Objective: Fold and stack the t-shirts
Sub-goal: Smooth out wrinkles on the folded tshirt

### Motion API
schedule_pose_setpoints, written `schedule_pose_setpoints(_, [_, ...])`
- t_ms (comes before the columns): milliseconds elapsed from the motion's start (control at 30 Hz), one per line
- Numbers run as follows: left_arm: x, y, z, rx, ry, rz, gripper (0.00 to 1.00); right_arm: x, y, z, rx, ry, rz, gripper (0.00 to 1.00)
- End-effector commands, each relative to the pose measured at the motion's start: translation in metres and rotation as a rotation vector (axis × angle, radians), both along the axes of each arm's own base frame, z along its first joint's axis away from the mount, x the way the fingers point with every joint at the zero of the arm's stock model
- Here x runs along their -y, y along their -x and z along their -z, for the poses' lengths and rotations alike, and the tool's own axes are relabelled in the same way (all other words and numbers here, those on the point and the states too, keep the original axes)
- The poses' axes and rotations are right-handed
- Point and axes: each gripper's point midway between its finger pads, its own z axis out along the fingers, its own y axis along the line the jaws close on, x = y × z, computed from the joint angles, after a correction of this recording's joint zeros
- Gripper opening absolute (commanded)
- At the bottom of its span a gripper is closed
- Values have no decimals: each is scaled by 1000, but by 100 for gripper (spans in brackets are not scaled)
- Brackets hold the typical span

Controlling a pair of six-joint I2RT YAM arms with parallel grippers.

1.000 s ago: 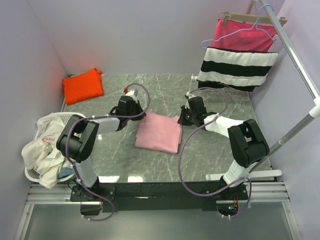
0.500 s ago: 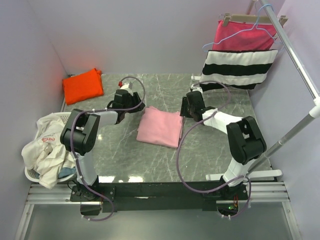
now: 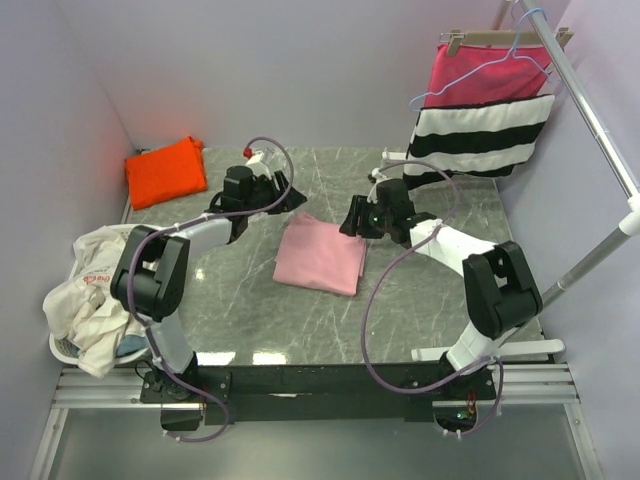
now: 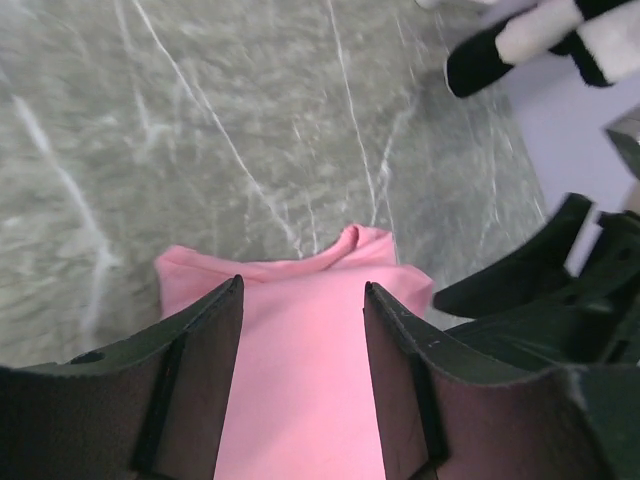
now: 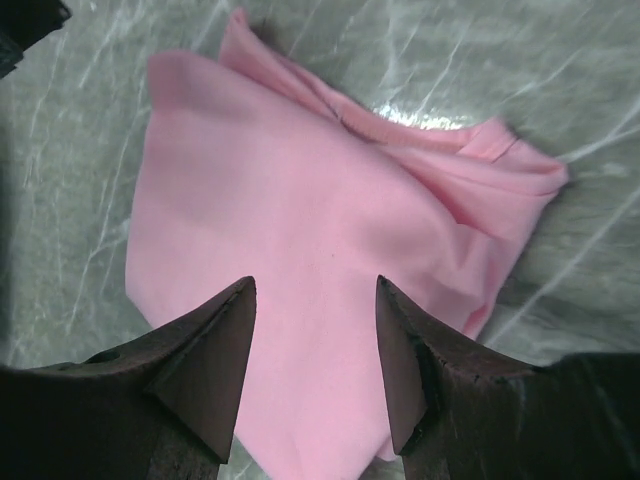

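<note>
A light pink t-shirt (image 3: 321, 253) lies folded in a rough square on the marble table (image 3: 420, 300), between the two arms. A bright orange t-shirt (image 3: 165, 171) lies folded at the back left corner. My left gripper (image 3: 290, 200) hovers just beyond the pink shirt's back left edge, open, nothing between its fingers; the pink t-shirt (image 4: 300, 370) fills the gap below my left gripper (image 4: 303, 290). My right gripper (image 3: 350, 222) is open over the pink shirt's back right corner. Beneath my right gripper (image 5: 315, 285) the pink t-shirt (image 5: 300, 210) shows rumpled folds at its right side.
A white laundry basket (image 3: 62, 347) with crumpled white clothes stands at the left edge. At the back right a rail (image 3: 590, 110) carries a hanger with a magenta cloth (image 3: 485, 70) and a black-and-white striped cloth (image 3: 480, 135). Walls close in left and back.
Both grippers have opened and let go of the pink shirt, then lifted and drawn back toward the far side. The shirt now lies flat, shifted slightly back.
</note>
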Motion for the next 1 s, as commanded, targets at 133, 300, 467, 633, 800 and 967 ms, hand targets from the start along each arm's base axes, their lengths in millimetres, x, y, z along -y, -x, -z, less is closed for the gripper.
schedule_pose_setpoints(133, [20,4,47,-98,24,113,56,-4,5,42,-138,2,18,58])
schedule_pose_setpoints(300, [16,0,78,-129,-13,93,55,14,5,62,-175,85,86,58])
schedule_pose_setpoints(467, [9,-7,100,-151,-39,73,55,33,-3,65,-143,157,174,59])
schedule_pose_setpoints(633, [6,-5,114,-179,-38,69,55,43,-11,71,-152,197,198,59])
schedule_pose_setpoints(800, [6,-6,99,-145,-26,64,55,49,-20,72,-149,199,221,59])
schedule_pose_setpoints(967, [0,-11,56,-59,-20,18,56,55,-21,53,-101,183,238,59])
